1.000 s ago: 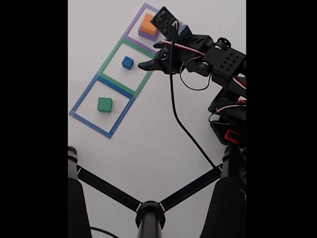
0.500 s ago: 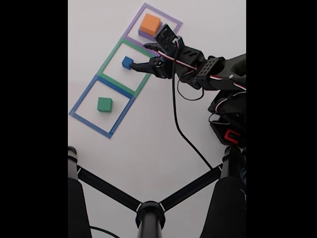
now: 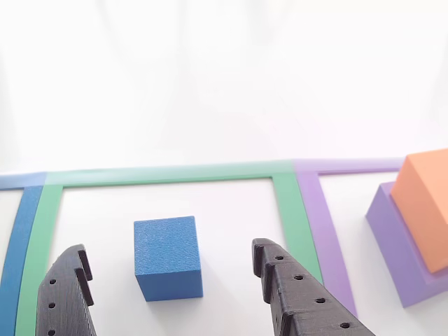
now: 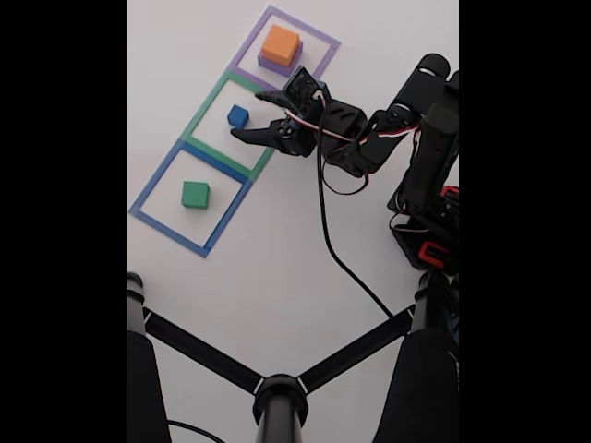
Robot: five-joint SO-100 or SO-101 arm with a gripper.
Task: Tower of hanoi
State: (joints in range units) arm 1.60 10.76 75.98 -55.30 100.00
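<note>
The small blue cube rests inside the green tape square. My gripper is open, its two black fingers flanking the cube without touching it. An orange block sits on the purple block inside the purple tape square. The green block lies alone in the blue tape square.
The white table carries the three tape squares in a diagonal row. The arm's base and a black cable lie at the right. A black tripod-like stand spans the bottom of the fixed view.
The arm has lowered and reached left; my open gripper moved from beside the purple square down to the blue cube, its fingers now on either side of it.
</note>
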